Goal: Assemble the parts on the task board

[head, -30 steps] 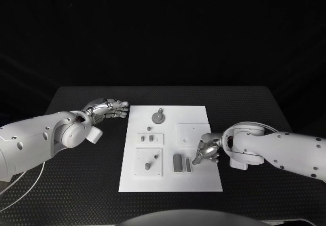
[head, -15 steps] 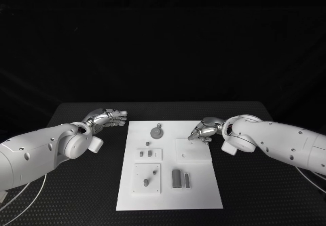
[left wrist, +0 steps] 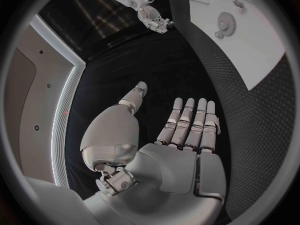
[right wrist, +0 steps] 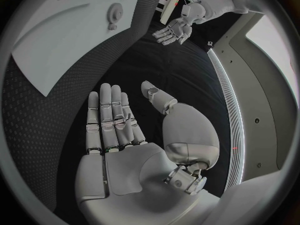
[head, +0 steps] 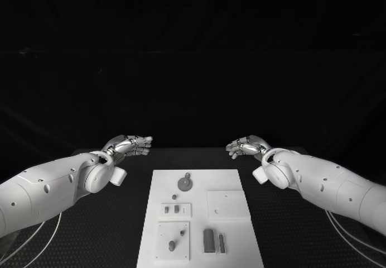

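Both hands, left (head: 129,145) and right (head: 247,147), spread and holding nothing, beyond task board (head: 233,245); parts (head: 209,240) lie loose, assembly unfinished

A robotics lab or test cell: a black textured desk (head: 96,234) under black backdrop carries a flat white rectangular task board (head: 241,234) between two white robot arms.

The white task board (head: 197,218) lies in the middle of the black counter (head: 105,234). Small grey parts (head: 209,240) sit on it, and a round gear (head: 186,183) lies near its far end. The left hand (head: 131,144) and the right hand (head: 247,147) are up past the board's far end, well apart, holding nothing.
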You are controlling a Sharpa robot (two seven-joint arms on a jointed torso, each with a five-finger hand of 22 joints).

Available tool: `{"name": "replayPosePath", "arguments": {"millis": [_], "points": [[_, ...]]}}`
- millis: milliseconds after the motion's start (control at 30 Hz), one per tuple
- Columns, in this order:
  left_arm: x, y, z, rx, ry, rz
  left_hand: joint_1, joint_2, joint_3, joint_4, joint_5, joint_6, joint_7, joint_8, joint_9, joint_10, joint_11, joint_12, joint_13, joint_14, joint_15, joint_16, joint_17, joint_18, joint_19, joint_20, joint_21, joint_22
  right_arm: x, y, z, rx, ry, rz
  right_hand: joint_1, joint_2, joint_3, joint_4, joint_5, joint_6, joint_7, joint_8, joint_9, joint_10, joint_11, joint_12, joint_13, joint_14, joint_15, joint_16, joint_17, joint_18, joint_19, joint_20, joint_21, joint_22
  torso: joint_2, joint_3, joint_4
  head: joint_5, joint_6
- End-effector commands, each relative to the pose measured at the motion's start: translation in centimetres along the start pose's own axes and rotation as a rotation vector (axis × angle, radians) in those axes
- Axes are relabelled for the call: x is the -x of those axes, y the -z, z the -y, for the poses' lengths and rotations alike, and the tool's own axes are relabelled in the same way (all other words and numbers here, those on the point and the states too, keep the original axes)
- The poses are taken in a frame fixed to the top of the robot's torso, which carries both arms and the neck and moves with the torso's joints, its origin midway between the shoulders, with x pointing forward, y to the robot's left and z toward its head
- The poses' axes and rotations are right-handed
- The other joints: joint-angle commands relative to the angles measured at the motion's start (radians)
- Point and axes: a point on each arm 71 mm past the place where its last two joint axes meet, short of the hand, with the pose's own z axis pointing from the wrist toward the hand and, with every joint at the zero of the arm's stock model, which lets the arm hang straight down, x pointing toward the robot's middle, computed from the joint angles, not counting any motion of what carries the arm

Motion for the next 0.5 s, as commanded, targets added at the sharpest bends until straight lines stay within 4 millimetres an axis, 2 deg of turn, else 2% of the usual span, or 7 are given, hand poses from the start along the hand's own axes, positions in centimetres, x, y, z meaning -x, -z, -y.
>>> {"name": "replayPosePath", "arguments": {"millis": [33,67,300,333,400,433,500], "points": [[0.16,-0.25,0.45,-0.036,0.031,0.011,-0.003,0.016,0.001,-0.008,-0.004,0.008,-0.022,-0.001,-0.001,0.004,-0.018,0.0,0.001,0.004,-0.015,-0.004,-0.001,-0.015,0.007,-0.001,-0.006,-0.005,0.03,-0.13,-0.55,0.088,-0.139,0.036,-0.012,0.018,-0.02,-0.001,0.0,-0.034,-0.004,-0.013,-0.008,-0.04,0.016,-0.093,-0.1,-0.079,0.039,-0.111,-0.058,-0.013,-0.037,0.01,-0.04,-0.02,-0.018,0.0056,-0.0041,0.003,0.042],[0.18,-0.36,0.51,-0.044,0.03,0.016,-0.004,0.02,0.001,-0.01,-0.003,0.018,-0.022,0.003,0.0,0.008,-0.021,0.001,0.002,0.007,-0.018,-0.003,0.0,-0.015,0.008,-0.001,-0.006,-0.006,-0.04,-0.15,-0.58,0.095,-0.145,0.035,-0.029,0.005,-0.041,-0.004,0.005,-0.041,-0.003,-0.015,-0.01,-0.047,0.018,-0.109,-0.119,-0.095,0.043,-0.131,-0.069,-0.018,-0.047,0.015,-0.05,-0.024,-0.021,0.0068,-0.0034,0.005,0.048],[-0.17,-0.98,0.71,-0.069,0.05,0.025,-0.01,0.035,-0.001,-0.02,-0.003,0.051,-0.02,0.011,-0.003,0.052,-0.028,0.014,0.008,0.034,-0.027,0.006,0.004,-0.015,0.025,-0.007,-0.004,-0.016,-0.37,-0.34,-1.02,0.12,-0.185,0.025,-0.069,0.023,-0.159,-0.007,-0.001,-0.09,0.003,-0.025,-0.02,-0.061,0.031,-0.206,-0.252,-0.151,0.052,-0.23,-0.132,-0.035,-0.112,0.031,-0.118,-0.053,-0.026,0.0131,-0.0014,0.001,0.09],[0.02,-0.76,0.29,-0.023,0.019,0.021,-0.872,0.075,-0.358,0.189,-0.053,-0.603,-0.15,-0.293,-0.525,-0.754,-0.169,-0.069,-0.069,-0.524,-0.205,-0.37,-0.396,-0.015,-0.488,-0.148,-0.074,-0.791,-0.2,-0.31,-0.6,0.068,-0.129,0.035,-0.89,0.087,-0.7,0.282,-0.05,-0.836,-0.179,-0.116,-0.69,-0.916,-0.128,-0.336,-0.716,-0.793,-0.116,-0.687,-0.562,-0.13,-0.572,-0.156,-0.349,-0.385,-0.022,0.0089,-0.0025,0.007,0.067],[-0.17,-0.72,0.25,-0.026,0.023,0.024,-0.872,0.075,-0.358,0.189,-0.053,-0.603,-0.15,-0.293,-0.525,-0.754,-0.169,-0.069,-0.069,-0.524,-0.205,-0.37,-0.396,-0.015,-0.488,-0.148,-0.074,-0.791,-0.3,-0.24,-0.65,0.071,-0.133,0.038,-0.89,0.087,-0.7,0.282,-0.05,-0.836,-0.179,-0.116,-0.69,-0.916,-0.128,-0.336,-0.716,-0.793,-0.116,-0.687,-0.562,-0.13,-0.572,-0.156,-0.349,-0.442,-0.026,0.0094,-0.0039,0.008,0.064],[-0.31,-0.68,0.21,-0.028,0.025,0.027,-0.872,0.075,-0.358,0.189,-0.053,-0.603,-0.15,-0.293,-0.525,-0.754,-0.169,-0.069,-0.069,-0.524,-0.205,-0.37,-0.396,-0.015,-0.488,-0.148,-0.074,-0.791,-0.39,-0.18,-0.69,0.073,-0.137,0.04,-0.89,0.087,-0.7,0.282,-0.05,-0.836,-0.179,-0.116,-0.69,-0.916,-0.128,-0.336,-0.716,-0.793,-0.116,-0.687,-0.562,-0.13,-0.572,-0.156,-0.349,-1.164,-0.03,0.0098,-0.005,0.008,0.061],[-0.72,-0.57,0.13,-0.034,0.033,0.034,-0.872,0.075,-0.358,0.189,-0.053,-0.603,-0.15,-0.293,-0.525,-0.754,-0.169,-0.069,-0.069,-0.524,-0.205,-0.37,-0.396,-0.015,-0.488,-0.148,-0.074,-0.791,-0.62,-0.02,-0.8,0.08,-0.146,0.048,-0.89,0.087,-0.7,0.282,-0.05,-0.836,-0.179,-0.116,-0.69,-0.916,-0.128,-0.336,-0.716,-0.793,-0.116,-0.687,-0.562,-0.13,-0.572,-0.156,-0.349,-1.164,-0.04,0.0109,-0.008,0.011,0.053]]}}
